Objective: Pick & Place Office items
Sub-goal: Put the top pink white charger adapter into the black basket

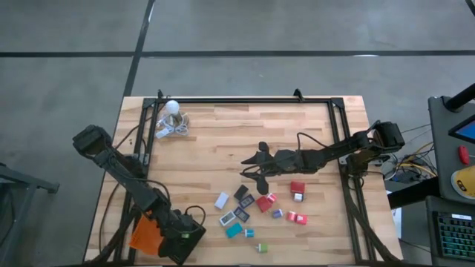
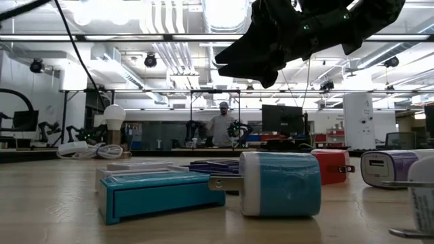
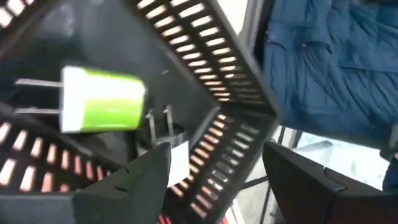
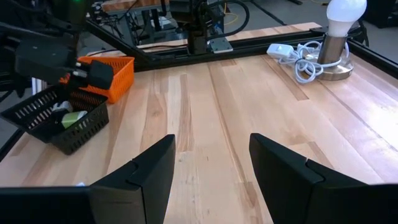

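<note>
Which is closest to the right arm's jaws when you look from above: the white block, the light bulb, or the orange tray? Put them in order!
From the right gripper, high view:
1. White block, just below it, toward the table's front edge.
2. Light bulb, at the far left corner.
3. Orange tray, at the front left corner beside the left gripper.

A grey concrete floor [image 1: 67,74], crossed by dark seams, is seen around a wooden table [image 1: 223,133]. Ceiling pipes [image 2: 169,47] and light strips are shown at 12 o'clock in the low view; monitors [image 2: 281,118] and a standing person [image 2: 222,125] are placed behind.
</note>
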Controlling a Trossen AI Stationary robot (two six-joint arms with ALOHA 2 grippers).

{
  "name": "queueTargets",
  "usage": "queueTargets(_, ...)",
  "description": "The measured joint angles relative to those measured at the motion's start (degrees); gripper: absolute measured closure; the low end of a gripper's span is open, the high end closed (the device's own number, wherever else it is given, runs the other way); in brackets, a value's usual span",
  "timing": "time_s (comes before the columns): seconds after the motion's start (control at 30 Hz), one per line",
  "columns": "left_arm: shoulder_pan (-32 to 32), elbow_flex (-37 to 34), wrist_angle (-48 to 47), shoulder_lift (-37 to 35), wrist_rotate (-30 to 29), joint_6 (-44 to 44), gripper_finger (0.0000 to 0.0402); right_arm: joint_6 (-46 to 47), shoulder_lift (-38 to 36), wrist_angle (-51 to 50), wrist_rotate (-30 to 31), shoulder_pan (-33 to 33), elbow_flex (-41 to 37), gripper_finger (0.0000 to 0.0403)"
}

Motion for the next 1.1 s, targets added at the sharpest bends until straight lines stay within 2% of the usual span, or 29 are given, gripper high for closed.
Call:
queueTargets(0.33, 1.21, 1.49, -0.02, -6.36, 0.59, 6.95, 0.0146, 1.62, 0.00, -0.05, -0.15, 0.14, 0.00, 0.0199)
queueTargets(0.5, 3.00, 1.49, -0.02, -12.48, -5.82, 18.11, 0.0147, 9.94, 0.00, -0.24, -0.20, 0.14, 0.00, 0.0199)
queueTargets(0.57, 3.79, 1.49, 0.02, -15.13, -11.10, 24.83, 0.0147, 10.93, 0.00, -0.34, -0.22, 0.14, 0.00, 0.0199)
queueTargets(0.63, 4.18, 1.49, 0.08, -17.75, -19.19, 31.51, 0.0147, 10.98, 0.00, -0.34, -0.22, 0.14, 0.00, 0.0199)
queueTargets(0.73, 4.30, 1.49, 0.18, -21.29, -36.40, 40.20, 0.0148, 12.58, 0.00, -0.37, -0.48, 0.14, 0.00, 0.0199)
queueTargets(0.83, 4.25, 1.34, 0.61, -23.89, -54.67, 46.93, 0.0147, 19.74, -0.03, -2.44, -3.51, 0.13, 0.05, 0.0199)
queueTargets(0.9, 4.23, 1.25, 0.56, -24.80, -63.81, 51.73, 0.0147, 23.23, -0.04, -6.23, -4.63, 0.14, 0.41, 0.0199)
queueTargets(1.0, 4.34, 1.20, 0.49, -25.08, -71.62, 56.10, 0.0148, 26.49, -0.18, -13.22, -4.68, 0.12, 1.52, 0.0199)
queueTargets(1.1, 4.38, 1.18, 0.39, -24.56, -72.54, 57.06, 0.0149, 33.09, -0.30, -23.74, -5.06, 0.25, 2.90, 0.0200)
